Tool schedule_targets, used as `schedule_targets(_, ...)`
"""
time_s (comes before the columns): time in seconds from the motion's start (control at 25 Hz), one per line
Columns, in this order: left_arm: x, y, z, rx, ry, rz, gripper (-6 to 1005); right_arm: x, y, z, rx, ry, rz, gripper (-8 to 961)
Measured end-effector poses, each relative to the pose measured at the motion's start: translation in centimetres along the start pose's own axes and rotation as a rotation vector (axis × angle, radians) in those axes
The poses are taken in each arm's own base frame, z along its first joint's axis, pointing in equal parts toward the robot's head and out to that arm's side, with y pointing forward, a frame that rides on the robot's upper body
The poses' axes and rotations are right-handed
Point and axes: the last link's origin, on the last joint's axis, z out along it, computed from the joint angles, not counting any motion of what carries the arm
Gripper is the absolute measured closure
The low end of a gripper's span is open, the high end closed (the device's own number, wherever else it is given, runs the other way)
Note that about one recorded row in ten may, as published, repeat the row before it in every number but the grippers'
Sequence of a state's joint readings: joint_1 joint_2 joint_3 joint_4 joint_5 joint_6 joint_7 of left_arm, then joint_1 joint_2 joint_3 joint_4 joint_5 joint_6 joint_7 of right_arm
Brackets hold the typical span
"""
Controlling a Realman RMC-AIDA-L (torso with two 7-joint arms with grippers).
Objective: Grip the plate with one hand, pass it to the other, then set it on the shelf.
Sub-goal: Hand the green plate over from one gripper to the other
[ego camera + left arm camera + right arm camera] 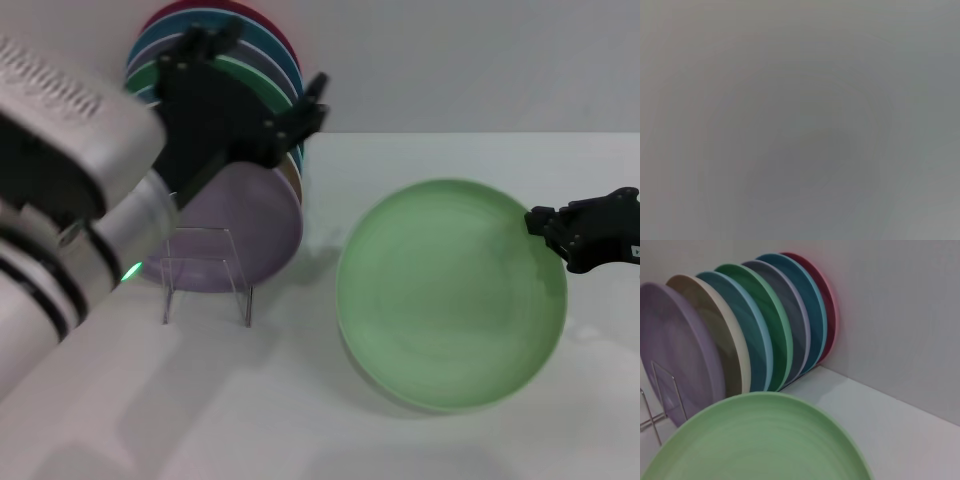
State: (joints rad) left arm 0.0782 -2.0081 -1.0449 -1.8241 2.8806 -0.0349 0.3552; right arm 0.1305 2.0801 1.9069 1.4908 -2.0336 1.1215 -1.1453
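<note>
We hold the plate by its right rim in our right end effector, above the counter's middle; the left end effector, which is wide open, waits toward the far-left corner.

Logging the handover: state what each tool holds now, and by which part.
The right tool grips the round pastel-green matte plate by its rim, on the robot's right edge. The left tool, up by the racked plates, holds nothing visible.
</note>
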Motion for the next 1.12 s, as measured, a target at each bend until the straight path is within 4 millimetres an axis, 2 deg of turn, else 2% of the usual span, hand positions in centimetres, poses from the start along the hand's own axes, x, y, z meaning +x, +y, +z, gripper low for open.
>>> schedule_targets(0.04,0.0,0.0,0.0,0.000,0.000,0.000,166,0.0,0.0,0.0,0.002,-0.001,-0.004,940)
schedule_targets(0.12,1.9,0.8,1.3,-0.113,-0.056,-0.101,166,-0.1,0.0,0.1,0.003,-0.004,-0.011,939)
schedule_targets(0.2,2.3,0.6,1.5,-0.134,-0.058,-0.122,166,-0.1,0.0,0.1,0.003,-0.005,-0.016,939)
schedule_targets(0.48,4.0,-1.2,2.2,-0.264,-0.044,-0.184,166,0.0,0.0,0.0,0.005,-0.007,-0.029,939)
schedule_targets(0.8,3.3,-1.7,2.5,-0.406,-0.078,-0.220,165,-0.5,0.3,-0.1,-0.010,-0.055,-0.083,939)
schedule_targets(0.96,2.3,-2.2,2.6,-0.432,-0.110,-0.215,165,-0.8,0.5,-0.4,-0.010,-0.074,-0.118,939)
schedule_targets(1.12,0.0,-2.6,2.7,-0.413,-0.183,-0.195,165,-1.3,0.9,-0.4,-0.022,-0.098,-0.144,940)
